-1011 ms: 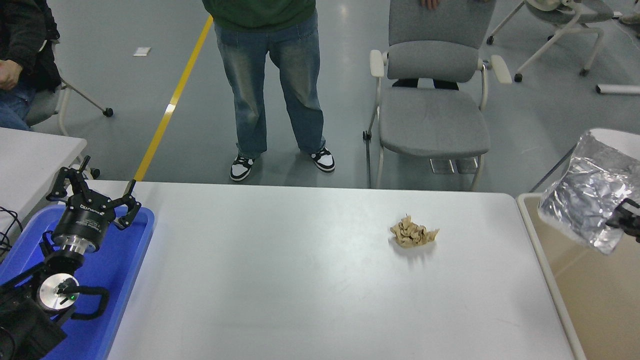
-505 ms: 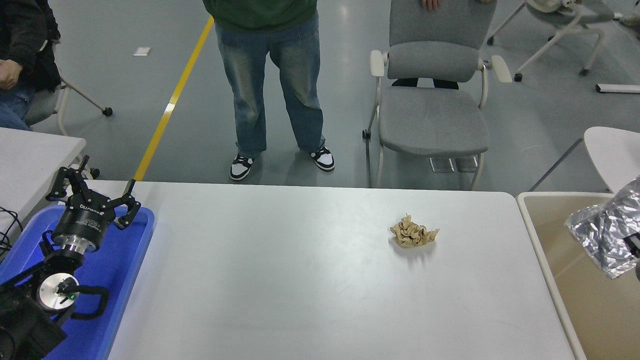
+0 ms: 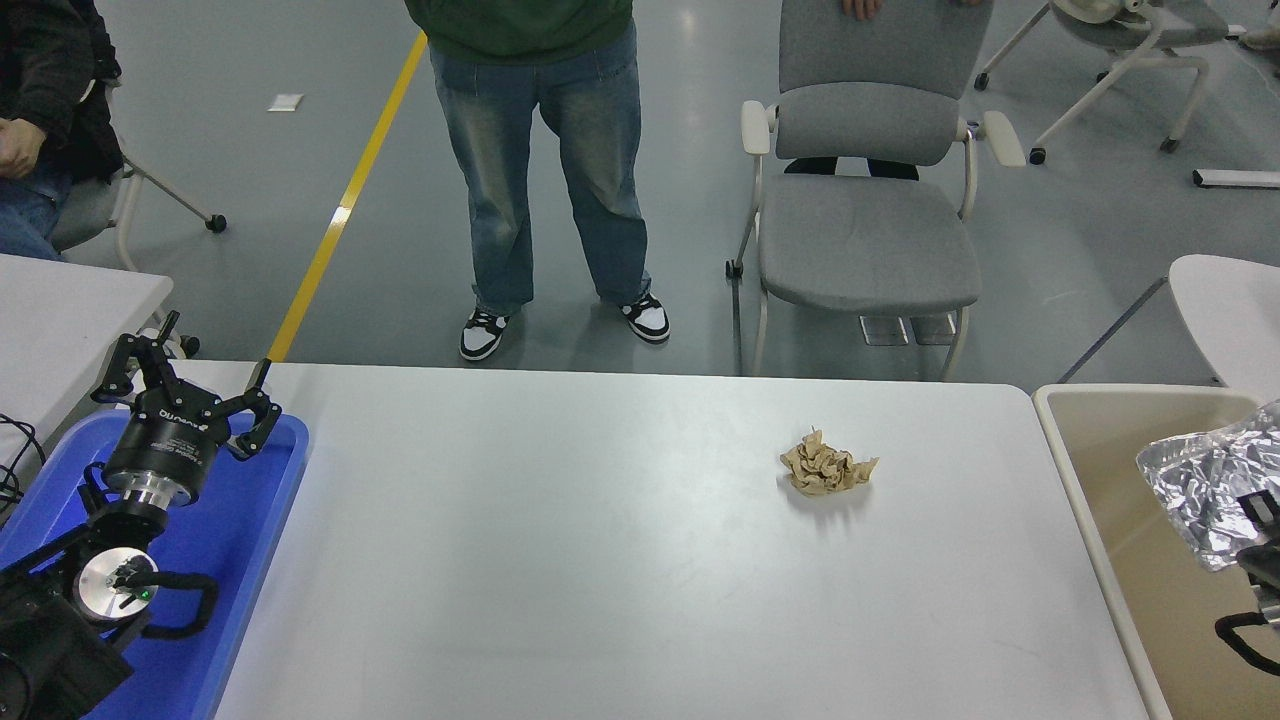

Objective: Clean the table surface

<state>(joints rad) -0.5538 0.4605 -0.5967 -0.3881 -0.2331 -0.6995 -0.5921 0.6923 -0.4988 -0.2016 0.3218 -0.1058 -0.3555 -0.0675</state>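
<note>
The table surface (image 3: 600, 570) is a wide white top. A crumpled brown paper ball (image 3: 826, 467) lies on it, right of the middle. My right gripper (image 3: 1256, 508) pokes in at the right edge, shut on a crinkled silver foil bag (image 3: 1210, 478) that hangs inside the beige bin (image 3: 1095, 450) beside the table. Only a small part of that gripper shows in front of the foil. My left gripper (image 3: 190, 378) is parked open above the blue tray (image 3: 255, 540) at the lower left, holding nothing.
A person in jeans (image 3: 545, 150) stands at the far edge. A grey chair (image 3: 865, 220) is beside them. Another person sits at the top left. Smaller white tabletops show at the left (image 3: 60, 320) and right (image 3: 1225, 300).
My right gripper has carried the foil bag downward and to the right, lowering it from above the bin's far rim into the bin. The left arm and the paper ball have not moved.
</note>
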